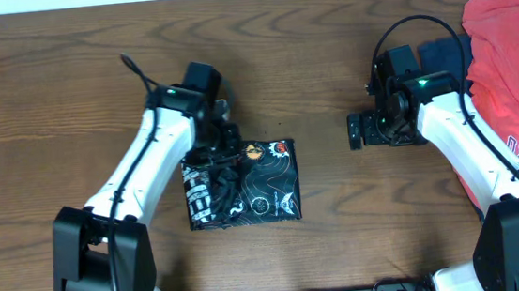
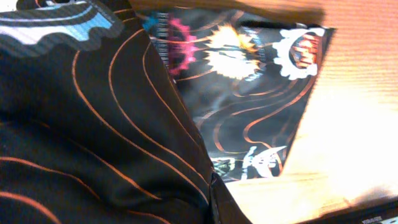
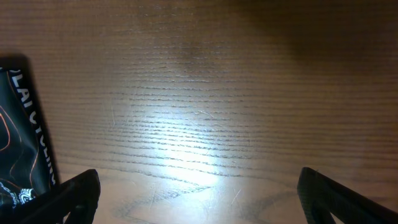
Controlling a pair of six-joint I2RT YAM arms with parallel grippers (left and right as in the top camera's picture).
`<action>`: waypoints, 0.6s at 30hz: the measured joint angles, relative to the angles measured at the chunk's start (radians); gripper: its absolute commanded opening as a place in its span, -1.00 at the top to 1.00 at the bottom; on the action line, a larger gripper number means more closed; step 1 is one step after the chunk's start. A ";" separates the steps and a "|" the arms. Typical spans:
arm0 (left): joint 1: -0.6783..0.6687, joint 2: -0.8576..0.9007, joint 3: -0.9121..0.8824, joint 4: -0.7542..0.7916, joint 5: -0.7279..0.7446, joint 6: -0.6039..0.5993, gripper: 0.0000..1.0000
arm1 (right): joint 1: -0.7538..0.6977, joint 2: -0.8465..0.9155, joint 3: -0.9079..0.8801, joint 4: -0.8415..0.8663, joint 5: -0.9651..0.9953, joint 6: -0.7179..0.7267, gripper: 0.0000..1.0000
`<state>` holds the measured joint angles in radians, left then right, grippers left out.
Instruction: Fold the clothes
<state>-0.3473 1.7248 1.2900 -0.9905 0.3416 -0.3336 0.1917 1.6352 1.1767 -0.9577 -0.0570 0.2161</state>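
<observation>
The black shirt (image 1: 265,185) with orange contour lines and colourful logos lies folded into a small rectangle at the table's middle. My left gripper (image 1: 222,156) is raised over its upper left part, where the cloth is bunched up. In the left wrist view the shirt (image 2: 249,93) fills most of the frame and a raised fold runs right into the jaws (image 2: 225,205), so the gripper looks shut on the cloth. My right gripper (image 1: 356,129) is open and empty over bare wood, to the right of the shirt. Its fingers (image 3: 199,202) are spread wide, and the shirt's edge (image 3: 18,137) shows at far left.
A red shirt with white lettering (image 1: 510,76) lies at the table's right edge, with a dark blue cloth (image 1: 440,52) beside it. The wooden table (image 1: 343,242) shows bare wood around the black shirt.
</observation>
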 measured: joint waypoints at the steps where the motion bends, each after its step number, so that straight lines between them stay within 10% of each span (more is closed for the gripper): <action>1: -0.013 0.000 0.000 0.005 0.000 -0.008 0.87 | 0.000 0.000 0.000 0.000 0.000 0.000 -0.99; 18: -0.084 -0.003 0.000 0.072 0.071 -0.032 0.88 | 0.000 0.000 0.000 -0.003 -0.001 -0.001 -0.98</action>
<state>-0.4309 1.7214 1.2900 -0.9180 0.4129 -0.3656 0.1917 1.6352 1.1767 -0.9604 -0.0582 0.2153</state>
